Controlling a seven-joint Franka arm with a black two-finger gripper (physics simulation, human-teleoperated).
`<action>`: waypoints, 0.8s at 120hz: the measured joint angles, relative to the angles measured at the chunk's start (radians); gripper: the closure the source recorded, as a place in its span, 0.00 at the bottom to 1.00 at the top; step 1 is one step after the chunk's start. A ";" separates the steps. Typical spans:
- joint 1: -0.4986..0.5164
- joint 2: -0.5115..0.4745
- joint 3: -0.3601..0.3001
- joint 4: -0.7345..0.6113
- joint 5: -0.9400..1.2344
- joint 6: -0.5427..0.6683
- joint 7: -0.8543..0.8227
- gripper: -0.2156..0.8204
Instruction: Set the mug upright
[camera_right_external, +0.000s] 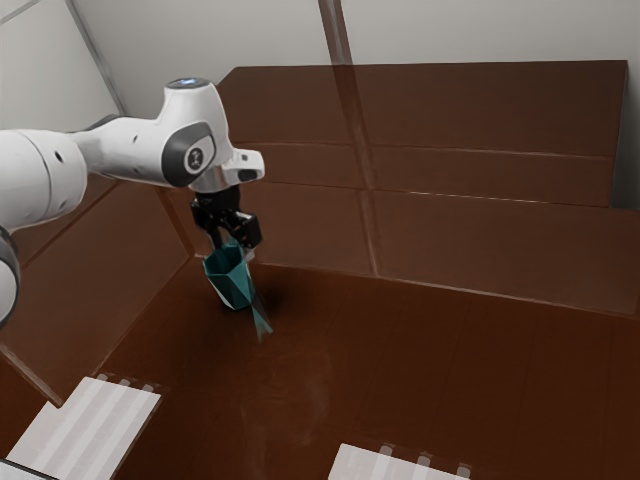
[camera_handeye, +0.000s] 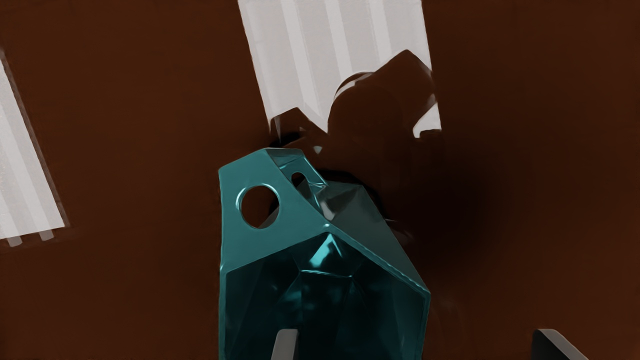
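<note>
The teal faceted mug (camera_right_external: 230, 284) stands on the brown table in the exterior view with its mouth upward; whether it leans slightly I cannot tell. Right over its rim is my black gripper (camera_right_external: 234, 248), pointing down. In the wrist view I look into the mug (camera_handeye: 270, 255), whose flat handle part with a round hole extends away from the mouth. My gripper (camera_handeye: 419, 344) is open, its fingers wide apart: one finger (camera_handeye: 286, 345) overlaps the mug's mouth, the other (camera_handeye: 555, 345) is outside the wall. The fingertips' depth against the rim is unclear.
Two pale striped patches lie on the table surface, one (camera_right_external: 90, 425) at the exterior view's lower left and another (camera_right_external: 390, 465) at its bottom edge. A brown raised block (camera_right_external: 480, 230) runs behind the table area. The arm's dark shadow falls beside the mug.
</note>
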 joint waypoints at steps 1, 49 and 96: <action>0.000 -0.001 0.000 0.007 -0.001 -0.005 0.000 0.30; -0.002 -0.059 0.006 0.309 -0.025 -0.223 -0.010 0.22; 0.005 -0.079 0.011 0.311 -0.024 -0.288 -0.006 0.21</action>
